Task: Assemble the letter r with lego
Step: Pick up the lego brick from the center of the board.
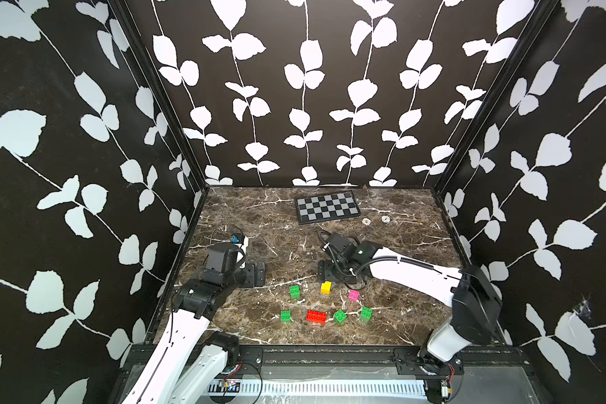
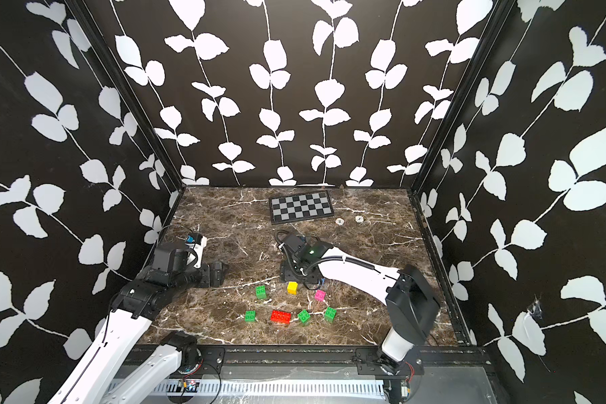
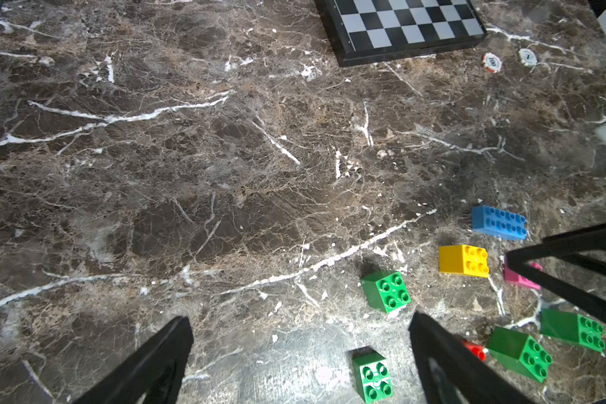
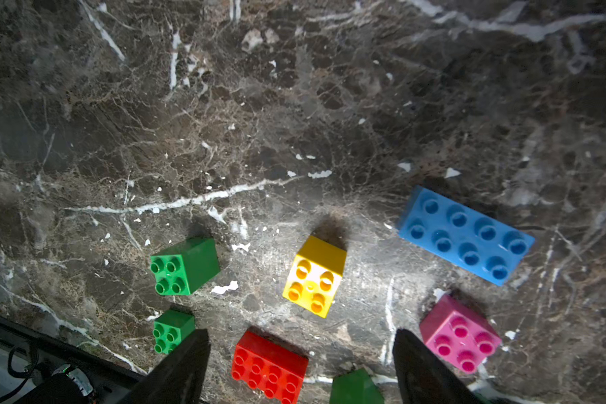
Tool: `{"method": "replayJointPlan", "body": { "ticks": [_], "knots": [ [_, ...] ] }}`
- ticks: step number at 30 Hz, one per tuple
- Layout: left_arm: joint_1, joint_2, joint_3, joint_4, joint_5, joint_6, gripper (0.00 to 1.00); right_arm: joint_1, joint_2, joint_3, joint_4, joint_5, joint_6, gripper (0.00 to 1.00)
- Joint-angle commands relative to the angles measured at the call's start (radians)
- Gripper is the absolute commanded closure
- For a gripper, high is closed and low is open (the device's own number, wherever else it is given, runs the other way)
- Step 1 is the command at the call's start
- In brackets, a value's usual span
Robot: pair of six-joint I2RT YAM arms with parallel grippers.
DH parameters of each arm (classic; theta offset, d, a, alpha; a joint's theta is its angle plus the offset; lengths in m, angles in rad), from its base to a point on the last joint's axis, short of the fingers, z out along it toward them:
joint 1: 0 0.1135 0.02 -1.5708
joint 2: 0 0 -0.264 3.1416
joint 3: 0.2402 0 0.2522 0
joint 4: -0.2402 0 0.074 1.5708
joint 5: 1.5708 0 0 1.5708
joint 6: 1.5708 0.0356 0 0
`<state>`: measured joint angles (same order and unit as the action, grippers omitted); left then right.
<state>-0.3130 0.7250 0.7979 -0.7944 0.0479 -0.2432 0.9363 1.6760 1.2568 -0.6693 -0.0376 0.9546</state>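
Right claw [image 4: 301, 332] hangs tilted down and spread wide, gripping nothing: red lego brick [image 4: 270, 367] shows between its fingers, yellow brick [image 4: 314, 276] just ahead, pink brick [image 4: 459, 332] beside one finger, blue brick [image 4: 466, 234] beyond. Right arm [image 1: 410, 269] reaches in low from a raised elbow. Left claw [image 3: 301, 318] (even wider, empty) hovers well apart, a green brick [image 3: 373, 376] showing between its fingers.
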Motion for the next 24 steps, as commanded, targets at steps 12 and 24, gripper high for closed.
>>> {"method": "replayJointPlan", "body": {
  "ticks": [12,24],
  "knots": [
    [-0.006,-0.028,-0.031,0.032,0.053,0.033,0.01,0.039,0.096,0.087,-0.114,0.085,0.134,0.27],
    [-0.006,-0.016,-0.036,0.044,0.054,0.038,0.01,0.043,0.174,0.094,-0.072,0.054,0.142,0.35]
  ]
}}
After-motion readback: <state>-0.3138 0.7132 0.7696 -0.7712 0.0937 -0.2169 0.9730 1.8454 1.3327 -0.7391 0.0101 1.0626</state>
